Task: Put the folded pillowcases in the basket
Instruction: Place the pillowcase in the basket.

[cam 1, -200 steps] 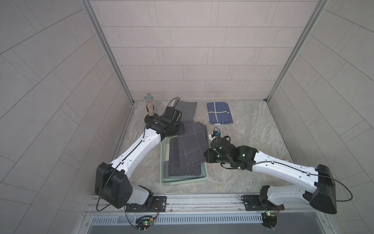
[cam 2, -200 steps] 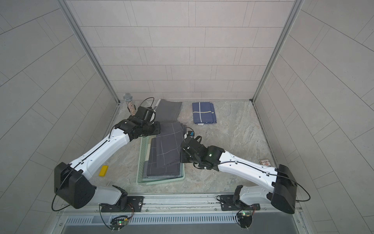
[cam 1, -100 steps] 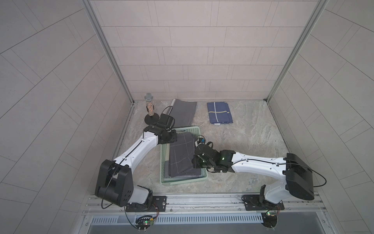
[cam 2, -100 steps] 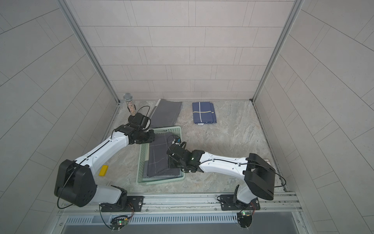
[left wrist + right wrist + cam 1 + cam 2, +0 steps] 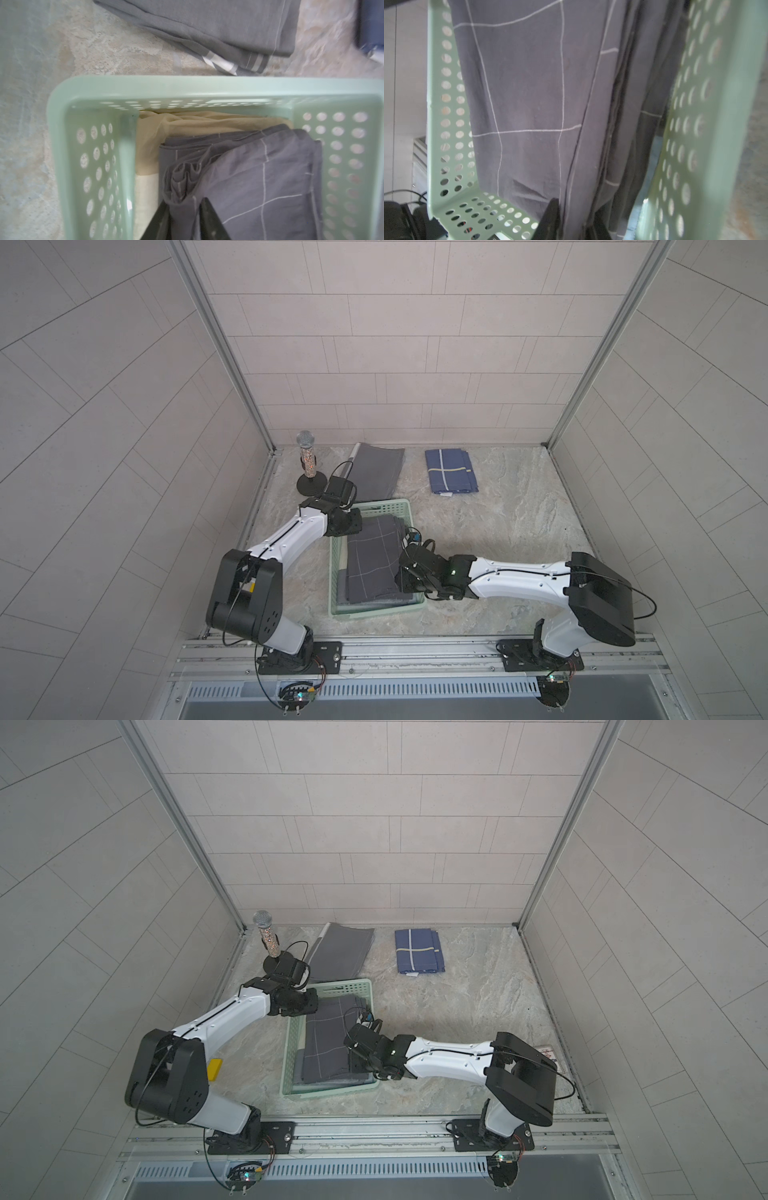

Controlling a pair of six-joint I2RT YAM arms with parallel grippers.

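The folded pillowcase (image 5: 374, 560) (image 5: 328, 1040), dark grey with a thin white grid, lies inside the mint-green basket (image 5: 376, 612) (image 5: 328, 1094) on top of other cloths. At its far left corner sits my left gripper (image 5: 353, 526) (image 5: 184, 202), jaws parted, with a bunched fold of the pillowcase (image 5: 259, 176) still between the fingers. My right gripper (image 5: 405, 572) (image 5: 573, 209) is at the near right edge. Its jaws are also parted, and the pillowcase (image 5: 529, 93) edge runs between them. The perforated basket wall (image 5: 187, 85) (image 5: 433, 104) surrounds both.
A beige cloth (image 5: 187, 124) and a light blue one (image 5: 374, 601) lie under the pillowcase. Behind the basket lie a grey folded cloth (image 5: 374, 472) and a blue folded cloth (image 5: 451, 470). A microphone on a stand (image 5: 307, 460) is at the back left. A yellow block (image 5: 215, 1068) lies under the left arm.
Both grippers brought the pillowcase down and left from above the basket until it lay inside. Both pairs of jaws, shut on the cloth before, have now parted.
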